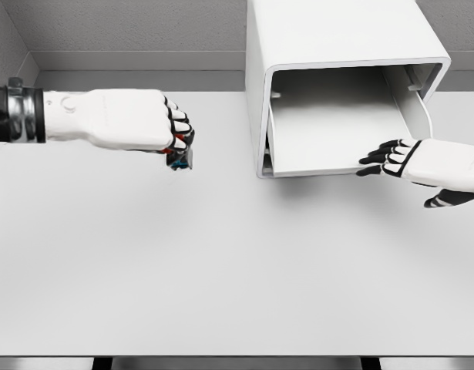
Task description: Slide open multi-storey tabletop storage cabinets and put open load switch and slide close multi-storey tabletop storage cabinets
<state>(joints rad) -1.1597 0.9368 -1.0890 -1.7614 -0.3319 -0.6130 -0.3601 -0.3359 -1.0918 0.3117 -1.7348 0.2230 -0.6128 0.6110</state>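
The load switch (179, 156) is a small dark piece with red and bluish-grey parts, mostly hidden by the fingers of the left hand (136, 119), which is clenched around it above the left half of the white bench (221, 270). Only its lower end pokes out below the knuckles, so its full shape and long axis cannot be made out; the visible tip points down toward the bench and slightly right. To the right stands the white storage cabinet (337, 46), a tall box with rounded corners whose front faces the camera. Its drawer (337, 127) is slid out, showing a pale, shallow tray with nothing seen inside. The right hand (421, 163) rests at the drawer's front right corner, its black fingertips (379, 159) touching the front edge with the fingers extended and loose, the thumb hanging below, grasping nothing. A bare stretch of bench lies between the switch and the cabinet's left wall, well apart.
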